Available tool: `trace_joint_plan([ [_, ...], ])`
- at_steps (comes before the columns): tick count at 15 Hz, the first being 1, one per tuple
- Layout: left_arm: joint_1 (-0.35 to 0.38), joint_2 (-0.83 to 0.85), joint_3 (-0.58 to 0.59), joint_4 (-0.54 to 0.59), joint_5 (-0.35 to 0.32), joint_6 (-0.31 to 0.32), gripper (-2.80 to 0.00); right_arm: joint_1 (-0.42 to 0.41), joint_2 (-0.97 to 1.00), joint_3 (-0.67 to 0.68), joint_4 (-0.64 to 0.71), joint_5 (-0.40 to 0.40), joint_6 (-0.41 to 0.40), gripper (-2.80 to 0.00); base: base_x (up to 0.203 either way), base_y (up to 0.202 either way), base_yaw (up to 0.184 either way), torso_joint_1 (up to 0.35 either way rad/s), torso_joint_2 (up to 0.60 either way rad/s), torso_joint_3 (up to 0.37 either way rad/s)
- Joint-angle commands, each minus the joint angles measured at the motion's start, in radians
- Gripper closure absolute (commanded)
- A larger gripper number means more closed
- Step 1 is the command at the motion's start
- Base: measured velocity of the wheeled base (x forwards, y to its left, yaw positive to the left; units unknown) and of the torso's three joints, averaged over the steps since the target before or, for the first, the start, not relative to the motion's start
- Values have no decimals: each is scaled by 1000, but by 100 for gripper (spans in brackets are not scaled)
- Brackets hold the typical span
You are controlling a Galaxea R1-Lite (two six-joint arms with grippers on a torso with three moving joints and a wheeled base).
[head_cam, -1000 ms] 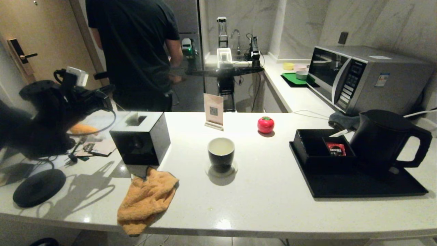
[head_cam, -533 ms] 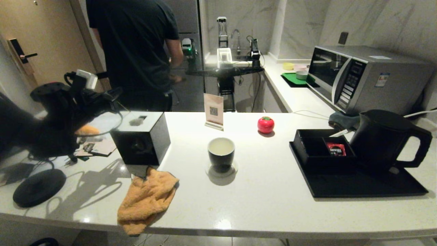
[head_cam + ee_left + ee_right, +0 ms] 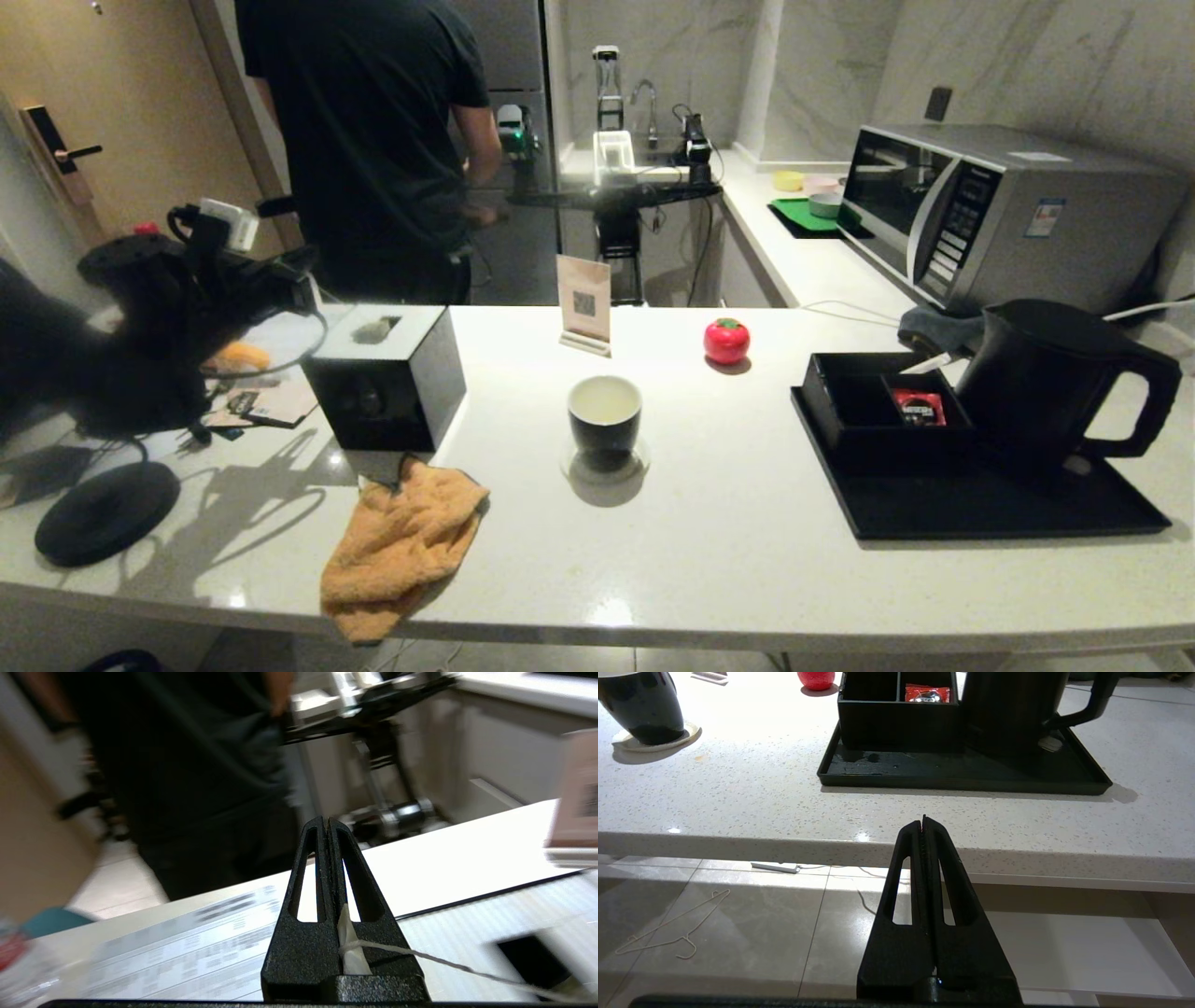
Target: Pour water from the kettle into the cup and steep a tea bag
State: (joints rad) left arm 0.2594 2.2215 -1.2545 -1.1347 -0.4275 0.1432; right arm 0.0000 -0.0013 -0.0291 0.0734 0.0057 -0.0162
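The black cup (image 3: 605, 415) stands on a coaster mid-counter, white inside; I cannot tell whether it holds water. On the black tray (image 3: 980, 509) at the right stands the black kettle (image 3: 1046, 383), upright, with its handle to the right. My left gripper (image 3: 297, 280) hovers at the far left, behind the tissue box. It is shut (image 3: 327, 820) on a white paper tag (image 3: 352, 952), and a thin string (image 3: 444, 963) trails away from the tag. The tea bag itself hangs over the top of the tissue box. My right gripper (image 3: 923, 819) is shut and empty, low in front of the counter edge.
A black tissue box (image 3: 387, 378) and an orange cloth (image 3: 401, 551) lie left of the cup. The kettle's base disc (image 3: 107, 511) sits at the front left. A compartment box with a red sachet (image 3: 920, 408) shares the tray. A person (image 3: 373, 140) stands behind the counter.
My left arm has shifted slightly to the right, toward the tissue box, still shut on the tag. Cup, kettle and right gripper have not moved.
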Motion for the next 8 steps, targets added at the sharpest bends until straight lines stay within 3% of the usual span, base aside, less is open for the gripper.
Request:
trace_joint_plan([
  [1, 21, -2, 0, -5, 0, 12, 0, 0, 1, 0, 0, 0, -1, 0, 0, 0, 0, 0, 0, 0],
  [8, 26, -19, -6, -2, 55, 13, 0, 0, 1, 0, 0, 0, -1, 0, 0, 0, 0, 0, 0, 0],
])
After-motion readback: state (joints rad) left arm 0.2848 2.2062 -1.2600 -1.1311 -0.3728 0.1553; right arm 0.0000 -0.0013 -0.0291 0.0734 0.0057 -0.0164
